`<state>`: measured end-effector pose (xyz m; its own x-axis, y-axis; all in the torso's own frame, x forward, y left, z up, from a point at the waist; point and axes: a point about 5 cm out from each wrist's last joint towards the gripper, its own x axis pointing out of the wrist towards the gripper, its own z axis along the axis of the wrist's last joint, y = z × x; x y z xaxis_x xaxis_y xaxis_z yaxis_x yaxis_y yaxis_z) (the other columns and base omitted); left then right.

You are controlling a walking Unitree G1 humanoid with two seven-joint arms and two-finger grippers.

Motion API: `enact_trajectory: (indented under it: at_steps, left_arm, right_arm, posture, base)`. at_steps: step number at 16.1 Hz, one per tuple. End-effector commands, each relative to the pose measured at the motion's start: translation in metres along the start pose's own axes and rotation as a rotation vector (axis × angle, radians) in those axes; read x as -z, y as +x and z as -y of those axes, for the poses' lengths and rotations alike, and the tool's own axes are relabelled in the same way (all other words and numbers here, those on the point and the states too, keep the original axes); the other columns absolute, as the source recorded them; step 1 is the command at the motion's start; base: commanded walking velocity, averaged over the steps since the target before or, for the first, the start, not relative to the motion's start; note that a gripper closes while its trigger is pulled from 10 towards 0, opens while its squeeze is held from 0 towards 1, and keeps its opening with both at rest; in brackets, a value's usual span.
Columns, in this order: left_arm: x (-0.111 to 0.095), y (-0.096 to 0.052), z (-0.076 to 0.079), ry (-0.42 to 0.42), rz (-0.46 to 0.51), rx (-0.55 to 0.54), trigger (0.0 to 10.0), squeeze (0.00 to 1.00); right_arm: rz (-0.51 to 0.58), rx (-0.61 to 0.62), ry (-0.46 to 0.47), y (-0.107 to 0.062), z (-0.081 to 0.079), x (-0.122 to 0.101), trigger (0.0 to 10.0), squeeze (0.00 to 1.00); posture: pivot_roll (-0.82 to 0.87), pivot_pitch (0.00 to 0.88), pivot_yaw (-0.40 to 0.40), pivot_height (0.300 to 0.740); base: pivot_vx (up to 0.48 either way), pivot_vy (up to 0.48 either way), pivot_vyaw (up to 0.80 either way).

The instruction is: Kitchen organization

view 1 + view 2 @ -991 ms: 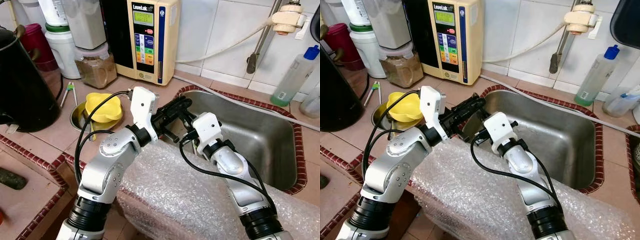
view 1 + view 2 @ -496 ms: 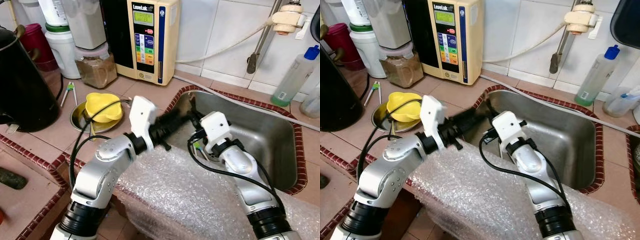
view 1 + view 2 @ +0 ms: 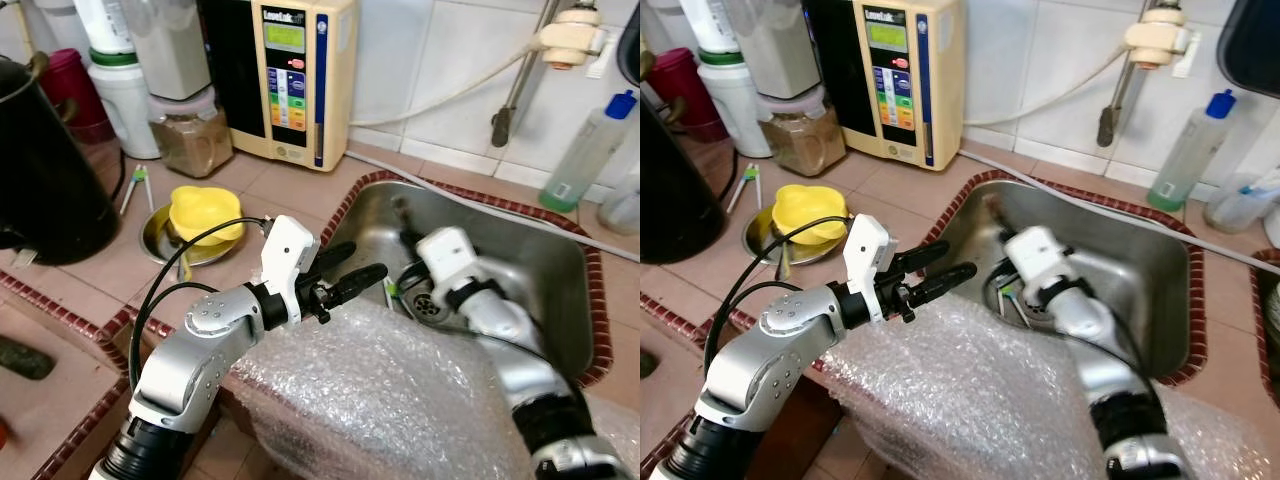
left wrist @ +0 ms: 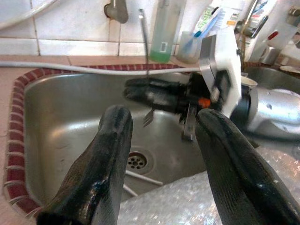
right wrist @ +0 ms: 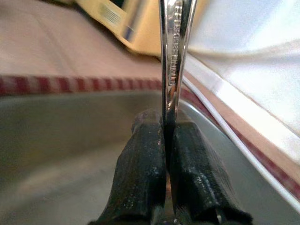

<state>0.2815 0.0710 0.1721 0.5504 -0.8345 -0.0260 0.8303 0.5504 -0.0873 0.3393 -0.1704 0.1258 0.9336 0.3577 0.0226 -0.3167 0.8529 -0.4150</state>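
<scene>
Stainless steel sink sits sunk into a tiled worktop edged in red brick trim. In the left eye view the left gripper hovers at the sink's near-left rim, its two black fingers spread apart and holding nothing. The right gripper reaches down into the basin above the drain, where a few utensils lie — their number is hard to make out. Bubble wrap covers the front edge beneath both arms. On the worktop to the left stand one yellow bowl in a metal dish, one jar of brown powder, one black pot and one cream water machine with a lit panel.

The right eye view shows the same layout; one green-tinted squeeze bottle with a blue cap stands behind the sink, below a wall tap.

In the left wrist view, the two left fingers frame the basin, wide apart — beyond them the right gripper holds one fork upright, tines down well above the sink floor near the drain.

In the right wrist view, the two right fingers are clenched tight on the metal handle of the fork, which rises straight up between them; lettering is stamped along it but blurred. Sink wall and brick trim lie behind.
</scene>
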Motion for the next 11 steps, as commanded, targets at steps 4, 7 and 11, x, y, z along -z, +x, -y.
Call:
enact_trajectory:
  at_steps: [4, 7, 11]
  left_arm:
    - [0.015, -0.009, -0.003, 0.003, -0.066, -0.016, 10.0, 1.00]
    - [0.024, -0.008, -0.007, 0.004, -0.087, -0.036, 10.0, 1.00]
    - [0.027, 0.001, -0.009, 0.005, -0.080, -0.036, 10.0, 1.00]
  right_arm:
    - [-0.070, 0.062, -0.002, -0.002, 0.012, 0.019, 0.0, 0.00]
    - [-0.127, 0.072, 0.027, -0.004, 0.007, 0.033, 0.0, 0.00]
    - [-0.151, 0.073, 0.044, -0.003, 0.000, 0.040, 0.0, 0.00]
  posture:
    - [0.06, 0.048, 0.017, 0.740]
    - [0.05, 0.036, 0.019, 0.740]
    - [0.04, 0.012, 0.019, 0.740]
  base:
    - [0.000, 0.000, 0.00]
    - [0.000, 0.000, 0.00]
    - [0.000, 0.000, 0.00]
